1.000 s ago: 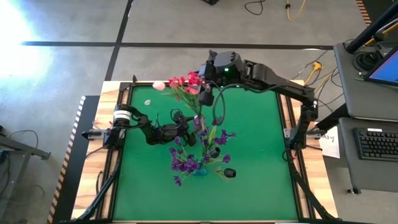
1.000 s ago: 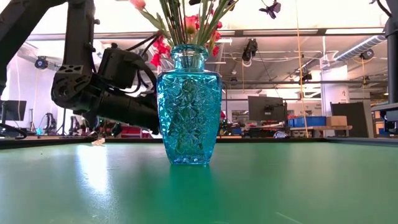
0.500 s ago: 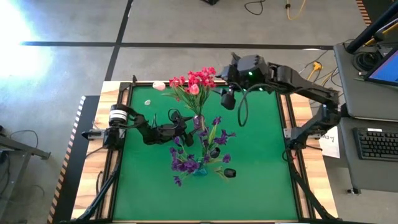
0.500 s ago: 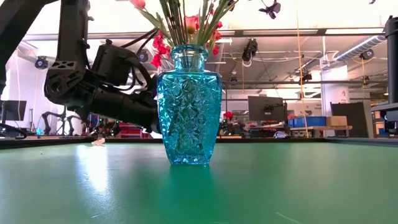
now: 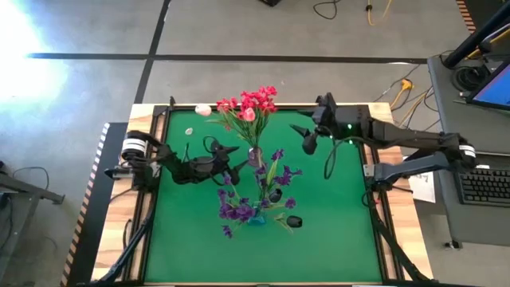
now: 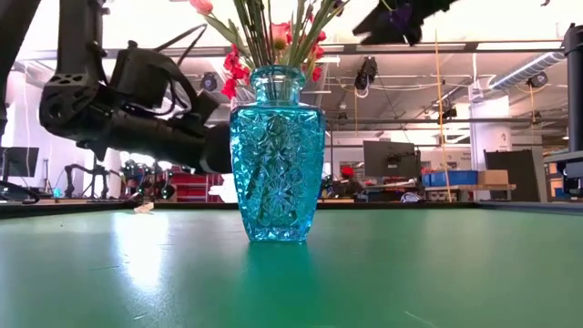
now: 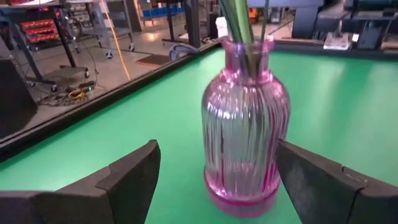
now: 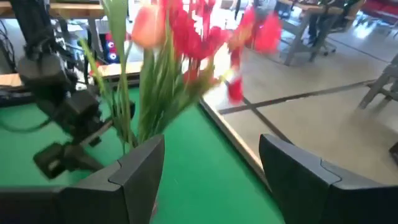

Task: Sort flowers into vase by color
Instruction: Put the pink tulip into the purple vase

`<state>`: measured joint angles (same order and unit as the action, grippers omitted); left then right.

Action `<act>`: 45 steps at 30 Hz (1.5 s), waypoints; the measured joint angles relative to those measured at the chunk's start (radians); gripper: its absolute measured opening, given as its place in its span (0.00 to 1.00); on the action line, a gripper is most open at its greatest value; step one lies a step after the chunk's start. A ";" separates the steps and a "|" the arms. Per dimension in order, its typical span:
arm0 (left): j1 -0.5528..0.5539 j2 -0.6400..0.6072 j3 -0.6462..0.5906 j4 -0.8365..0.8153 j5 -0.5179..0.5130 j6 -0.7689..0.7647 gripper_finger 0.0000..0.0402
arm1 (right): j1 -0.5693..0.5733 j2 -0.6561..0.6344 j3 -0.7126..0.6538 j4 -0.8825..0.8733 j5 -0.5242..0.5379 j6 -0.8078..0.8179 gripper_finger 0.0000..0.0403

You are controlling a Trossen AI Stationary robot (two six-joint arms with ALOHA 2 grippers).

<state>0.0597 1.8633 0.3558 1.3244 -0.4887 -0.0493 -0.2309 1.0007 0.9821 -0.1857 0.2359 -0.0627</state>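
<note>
Red and pink flowers [image 5: 251, 104] stand with their stems in a pink ribbed glass vase [image 7: 245, 137] near the table's middle. Purple flowers [image 5: 263, 187] stand in a blue cut-glass vase [image 6: 276, 155] nearer the front edge. A pale pink bud [image 5: 203, 110] leans out on its stem left of the red flowers. My left gripper [image 7: 216, 152] is open and level, with one finger on either side of the pink vase and a gap to each. My right gripper [image 5: 305, 137] hangs open and empty in the air, right of the red flowers [image 8: 186, 37].
A small pale bit [image 5: 190, 131] lies on the green mat [image 5: 335, 207] at the far left. A dark tulip bloom leans out on its stem right of the blue vase. The mat's right half and near left part are bare.
My right gripper has drawn away from the red flowers toward the table's right edge and has come down, its arm folding back. My left gripper has backed off a little toward the left edge, still open. Vases and flowers have stayed where they were.
</note>
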 joint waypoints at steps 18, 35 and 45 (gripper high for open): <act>0.000 -0.005 0.005 -0.017 0.001 -0.024 0.75 | -0.002 0.148 -0.668 0.980 -0.087 0.181 0.65; 0.000 -0.005 0.008 -0.026 0.002 -0.073 0.75 | 0.004 0.746 -0.499 1.385 -0.218 0.072 0.84; 0.001 -0.004 0.008 -0.037 0.034 -0.065 0.75 | 0.008 0.951 -0.386 1.475 -0.218 0.062 0.82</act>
<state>0.0608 1.8594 0.3641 1.2873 -0.4542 -0.1139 -0.2230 1.9516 0.5966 1.2889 0.0181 -0.0006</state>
